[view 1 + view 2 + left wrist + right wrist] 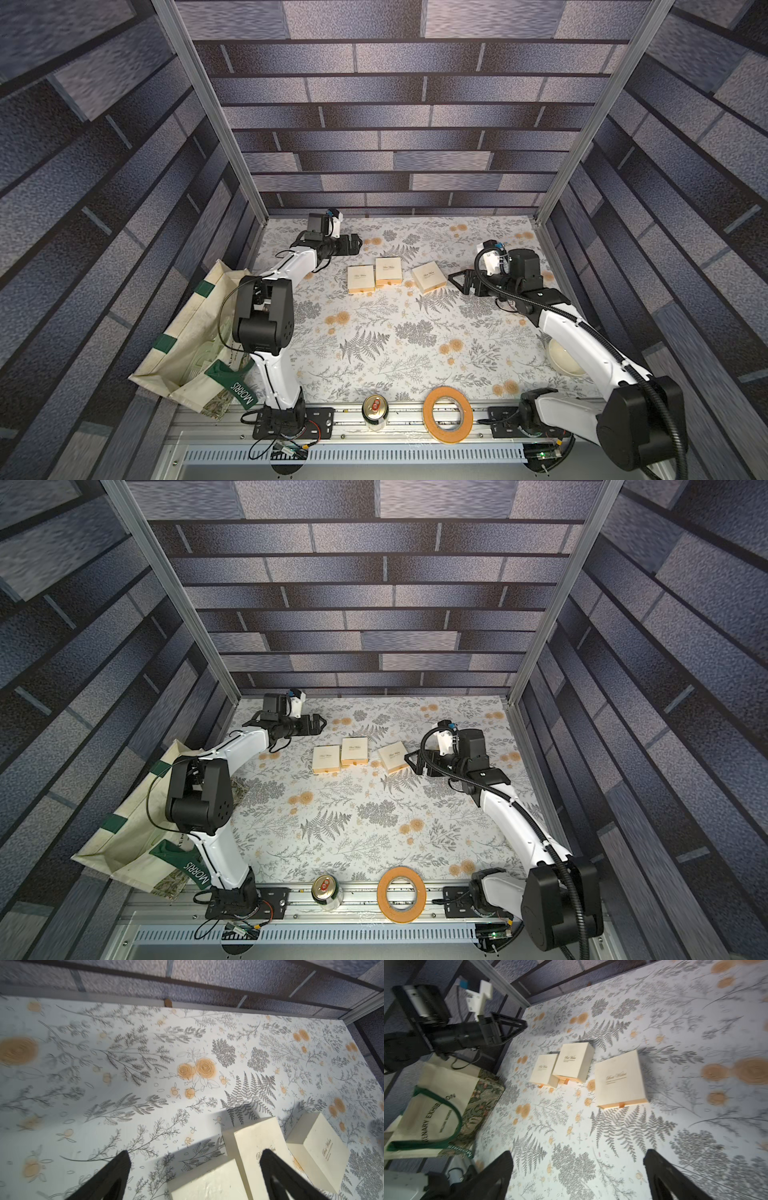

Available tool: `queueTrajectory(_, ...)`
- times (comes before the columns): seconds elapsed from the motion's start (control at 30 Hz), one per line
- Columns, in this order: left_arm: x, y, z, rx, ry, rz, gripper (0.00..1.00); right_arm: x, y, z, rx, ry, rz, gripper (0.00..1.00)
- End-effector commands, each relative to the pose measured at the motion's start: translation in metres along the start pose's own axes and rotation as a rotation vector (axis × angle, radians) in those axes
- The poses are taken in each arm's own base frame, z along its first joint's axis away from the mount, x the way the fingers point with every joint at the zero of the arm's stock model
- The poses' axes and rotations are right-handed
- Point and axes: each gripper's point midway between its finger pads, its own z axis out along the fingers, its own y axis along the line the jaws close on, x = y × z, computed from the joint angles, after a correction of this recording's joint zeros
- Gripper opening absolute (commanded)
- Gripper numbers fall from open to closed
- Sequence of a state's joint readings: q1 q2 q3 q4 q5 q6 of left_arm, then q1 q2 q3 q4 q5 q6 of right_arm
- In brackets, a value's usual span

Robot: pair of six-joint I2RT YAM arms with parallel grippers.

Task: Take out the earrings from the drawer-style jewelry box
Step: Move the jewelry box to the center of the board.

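A floral-printed surface (374, 353) inside brick-patterned walls carries three cream jewelry boxes (388, 270) in a row near the back. Two touch; the third box (429, 277) sits just apart, beside the right gripper (455, 281). That one and the left gripper (356, 243) both hover with jaws spread wide, holding nothing.

Likely trouble: a light box slides instead of opening if its sleeve goes unbraced, the small orange ribbon tab (623, 1105) slips free, or a jerked drawer spills tiny pieces onto the busy print.

The earrings do not show; with every drawer shut, they presumably lie inside. Each box is a pale lettered sleeve.
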State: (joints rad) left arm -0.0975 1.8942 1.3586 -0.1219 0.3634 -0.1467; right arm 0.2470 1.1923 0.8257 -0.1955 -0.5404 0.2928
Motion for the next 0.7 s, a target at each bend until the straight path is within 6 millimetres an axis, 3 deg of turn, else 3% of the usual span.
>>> queueTrajectory(0.0,0.002,-0.010,0.007,0.082,0.029,-0.061,1.00,0.026,0.032,0.005,-0.148,0.117,0.054,1.00)
queueTrajectory(0.23,0.011,-0.013,0.032,0.148,0.103,-0.104,1.00,0.064,0.052,0.028,-0.200,0.246,0.061,0.99)
queueTrajectory(0.67,0.036,-0.030,0.048,0.246,0.168,-0.120,1.00,0.074,0.051,0.045,-0.193,0.286,0.077,0.98)
